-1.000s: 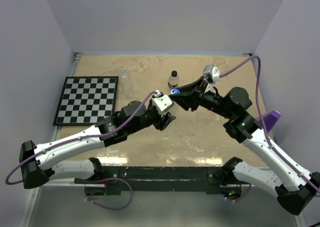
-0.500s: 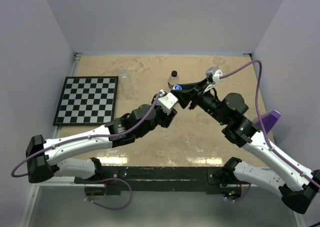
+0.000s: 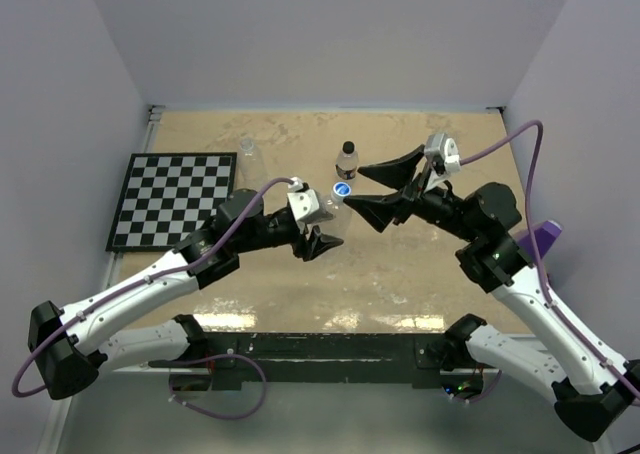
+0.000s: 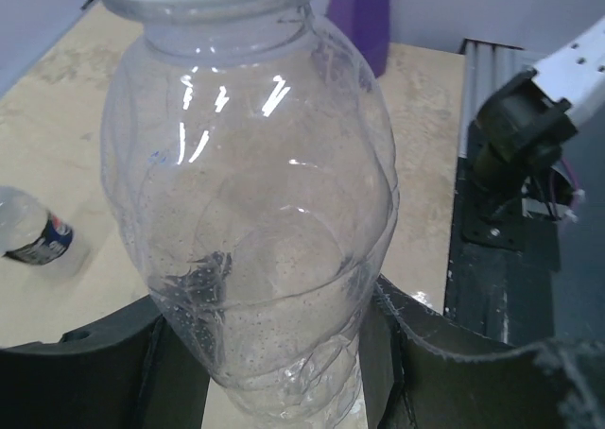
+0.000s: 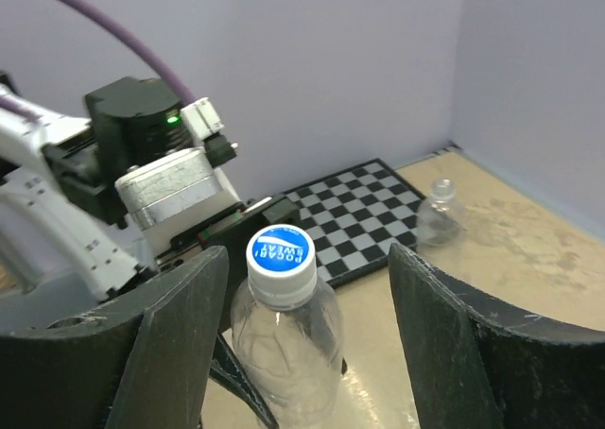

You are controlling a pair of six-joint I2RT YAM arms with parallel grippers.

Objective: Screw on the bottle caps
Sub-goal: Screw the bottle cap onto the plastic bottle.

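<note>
My left gripper (image 3: 322, 236) (image 4: 274, 358) is shut on the lower body of a clear bottle (image 3: 336, 210) (image 4: 255, 193) and holds it upright. A blue cap (image 3: 343, 189) (image 5: 281, 255) with white lettering sits on its neck. My right gripper (image 3: 372, 188) (image 5: 307, 264) is open, one finger on each side of that cap and apart from it. A second bottle (image 3: 347, 160) with a black cap stands behind. A third bottle (image 3: 246, 148) (image 5: 437, 212), clear and with no cap on it, stands at the back left.
A checkerboard mat (image 3: 175, 199) (image 5: 364, 212) lies on the left of the tan table (image 3: 420, 274). A purple object (image 3: 540, 239) (image 4: 359, 13) stands at the right edge. Grey walls close in the back and both sides.
My right gripper has opened and drawn back to the right, off the blue cap. My left gripper has carried the bottle slightly left and nearer.
</note>
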